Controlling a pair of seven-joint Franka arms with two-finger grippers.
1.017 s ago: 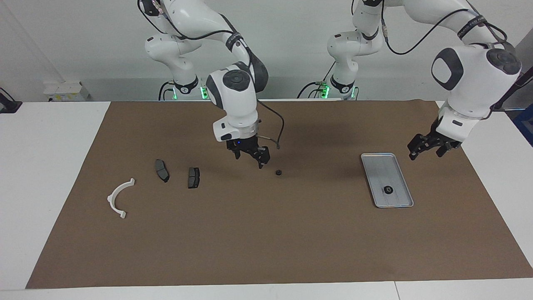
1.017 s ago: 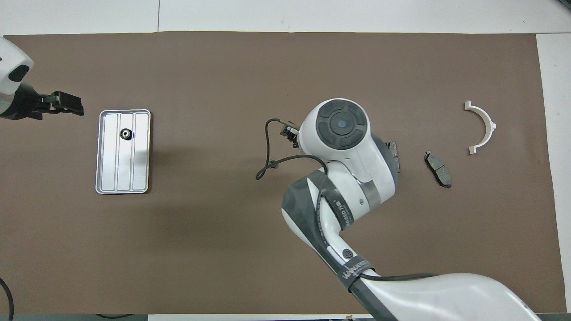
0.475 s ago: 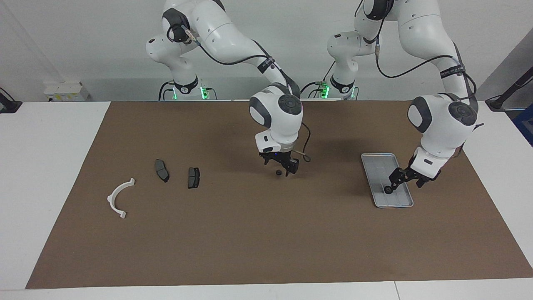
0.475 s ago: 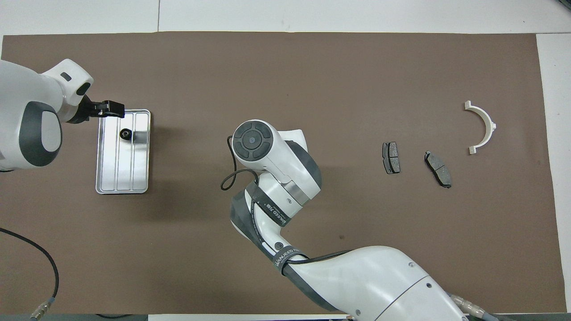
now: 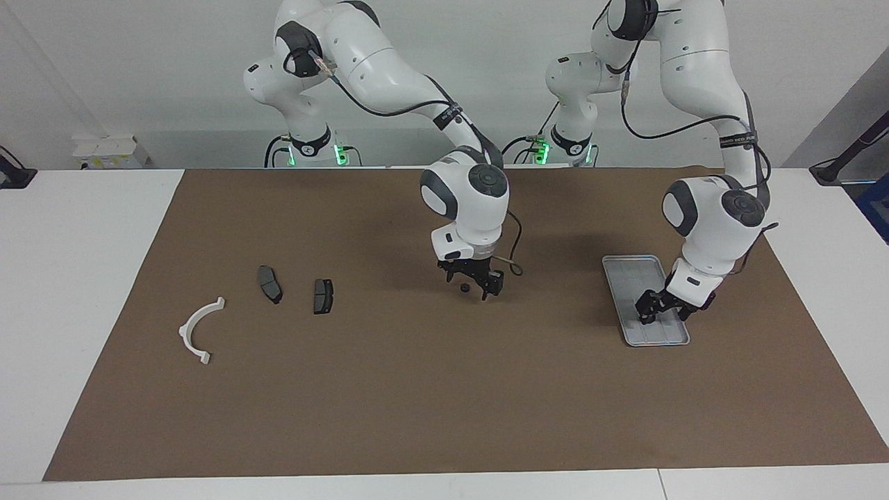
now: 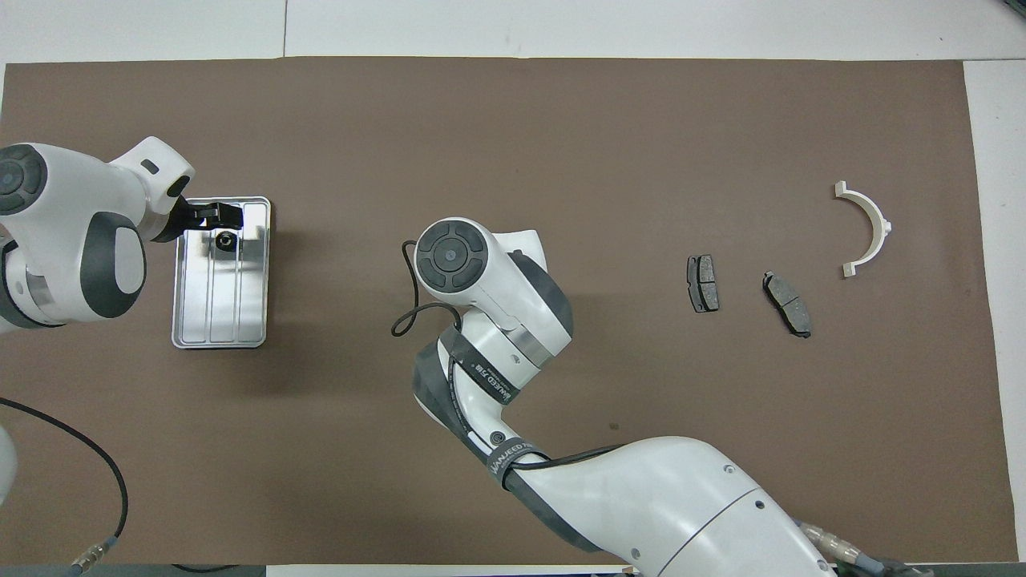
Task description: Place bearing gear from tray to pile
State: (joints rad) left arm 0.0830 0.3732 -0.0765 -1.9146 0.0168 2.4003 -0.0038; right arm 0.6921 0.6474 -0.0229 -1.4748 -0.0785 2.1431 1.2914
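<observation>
The tray (image 6: 221,320) is shiny ribbed metal. A matt brown paper-like sheet (image 5: 444,403) covers the smooth white bench (image 5: 76,278). The half-ring bracket (image 5: 198,330) looks like white plastic; both brake pads (image 5: 269,284) are dull dark grey.

On the brown mat (image 5: 417,389) lie one tray (image 5: 628,271), two bearing gears (image 6: 225,240) (image 5: 463,287), two brake pads (image 5: 269,283) (image 5: 323,296) and one white half-ring bracket (image 5: 196,330), under two arms.
</observation>
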